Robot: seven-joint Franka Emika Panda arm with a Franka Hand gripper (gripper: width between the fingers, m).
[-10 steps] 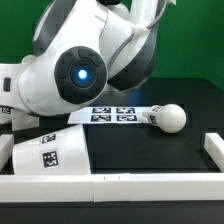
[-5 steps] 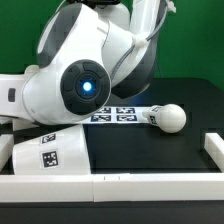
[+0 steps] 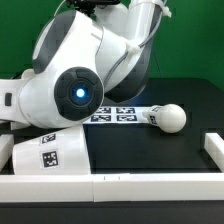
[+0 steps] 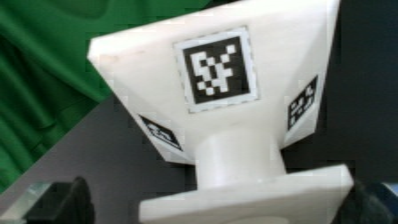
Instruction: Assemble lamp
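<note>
In the wrist view the fingers (image 4: pixel 50 203) stand spread wide, one dark tip on each side of the lamp's base (image 4: pixel 222 90), with nothing clamped between them. Whether either tip touches the base cannot be told. The base fills most of that view, its tagged wedge widening away from a narrow stem and flat foot, against a green backdrop (image 4: pixel 45 60). In the exterior view the arm (image 3: pixel 80 85) hides the base. The bulb (image 3: pixel 172 117) lies on the black surface (image 3: pixel 150 150) at the exterior view's right, its neck at the end of the marker board (image 3: pixel 115 114). The shade (image 3: pixel 50 150) lies on its side at the exterior view's left, a tag facing up, near a white rail (image 3: pixel 60 183)
</note>
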